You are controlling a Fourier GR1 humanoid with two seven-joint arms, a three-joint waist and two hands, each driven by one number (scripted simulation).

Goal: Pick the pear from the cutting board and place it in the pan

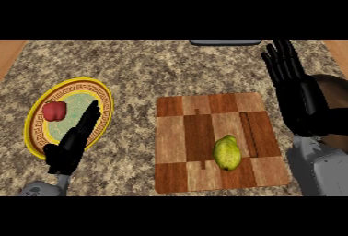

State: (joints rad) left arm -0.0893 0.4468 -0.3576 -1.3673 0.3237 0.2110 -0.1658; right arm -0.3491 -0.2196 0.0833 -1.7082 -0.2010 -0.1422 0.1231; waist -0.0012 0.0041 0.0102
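A speckled granite surface (pixel 170 69) fills the view, with wood-coloured strips (pixel 10 55) at its far corners. The pear (pixel 227 153) lies on the cutting board (pixel 183 179), near its front edge. To the left, a yellow plate (pixel 35 120) holds a red item (pixel 55 110). The left hand (pixel 71 143) (fingers straight) overlaps the plate's right rim. The right hand (pixel 292 83) rests open at the right edge. A grey object (pixel 225 42) shows at the far edge.

Left hand (pixel 71 145) open, fingers straight (lower left), right hand (pixel 293 80) open, fingers up
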